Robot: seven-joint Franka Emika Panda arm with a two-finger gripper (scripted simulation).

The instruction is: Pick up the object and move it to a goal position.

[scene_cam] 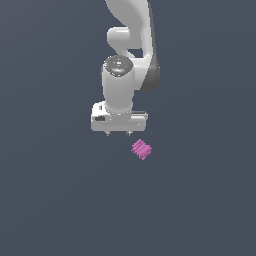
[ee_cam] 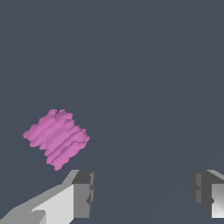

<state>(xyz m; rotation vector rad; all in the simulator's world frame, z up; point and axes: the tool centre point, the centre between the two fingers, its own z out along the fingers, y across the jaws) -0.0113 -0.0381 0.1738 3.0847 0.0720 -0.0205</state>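
Hanging from the white arm, the gripper has its fingers spread wide with nothing between them. The lump lies on the dark grey floor at about four o'clock from the gripper in the exterior view, near but apart, outside the gap between the fingers.

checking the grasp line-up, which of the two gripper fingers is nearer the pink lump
In the wrist view, the finger on the pink lump's side; the other finger sits far across the open gap. The lump lies outside the gap.
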